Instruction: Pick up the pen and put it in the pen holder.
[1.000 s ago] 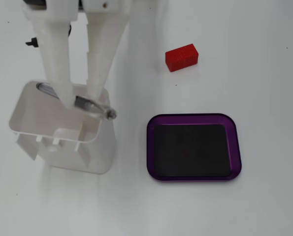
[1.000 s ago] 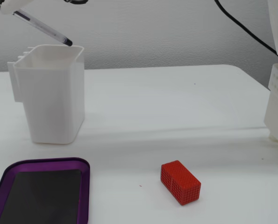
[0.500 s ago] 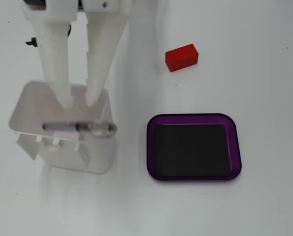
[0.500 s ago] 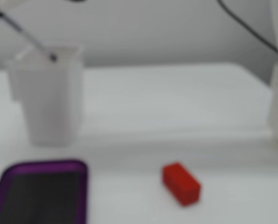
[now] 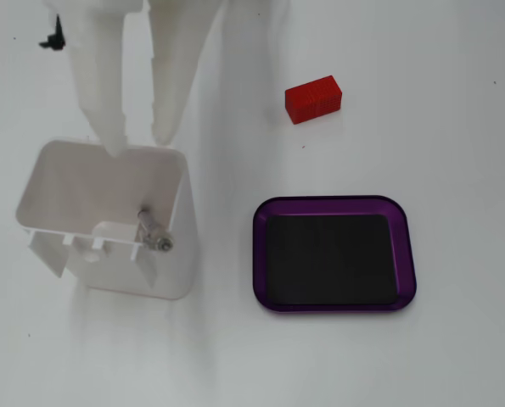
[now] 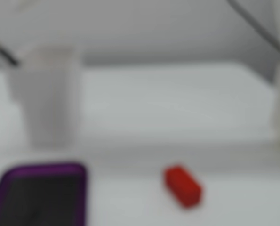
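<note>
Pen [image 5: 154, 231] now inside the pen holder [image 5: 65, 174], standing nearly on end against the holder's corner nearest the purple tray [image 5: 334, 206]; half a second ago it lay flat across the rim, a second ago it was pinched in the gripper. We see the gripper [image 5: 138, 146] at the holder's far rim, fingers parted and empty, arm higher than before. We judge the drop made and the task essentially done; only retreat remains. Red block [image 5: 313, 98] sits well beyond the holder, untouched. The other fixed view is blurred. No brands, labels or writing readable anywhere.
</note>
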{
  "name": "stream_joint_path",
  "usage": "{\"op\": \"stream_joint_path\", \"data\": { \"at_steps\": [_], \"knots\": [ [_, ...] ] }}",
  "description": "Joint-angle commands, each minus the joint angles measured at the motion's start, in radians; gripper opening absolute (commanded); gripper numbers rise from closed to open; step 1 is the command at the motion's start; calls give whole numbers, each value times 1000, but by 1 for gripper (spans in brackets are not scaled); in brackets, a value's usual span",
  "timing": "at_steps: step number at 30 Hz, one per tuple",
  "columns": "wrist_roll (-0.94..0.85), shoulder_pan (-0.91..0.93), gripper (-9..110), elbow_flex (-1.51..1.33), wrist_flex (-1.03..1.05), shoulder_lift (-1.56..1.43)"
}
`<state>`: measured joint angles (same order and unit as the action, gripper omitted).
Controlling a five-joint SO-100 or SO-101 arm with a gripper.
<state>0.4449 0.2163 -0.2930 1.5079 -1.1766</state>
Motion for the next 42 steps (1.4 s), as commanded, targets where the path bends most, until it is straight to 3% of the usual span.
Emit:
{"op": "stream_joint_path", "data": {
  "at_steps": [1,4,10,19,27,32,42],
  "knots": [
    [-196,-9,11,124,123,-132],
    [-382,-44,10,167,210,-255],
    [-563,-38,10,-259,206,-643],
    [-561,-106,10,-1250,130,-1246],
    [-509,-104,10,-2013,-232,-1669],
    [-385,-104,11,-2349,-331,-1894],
    [-370,-112,11,-2694,-273,-2241]
  ]
}}
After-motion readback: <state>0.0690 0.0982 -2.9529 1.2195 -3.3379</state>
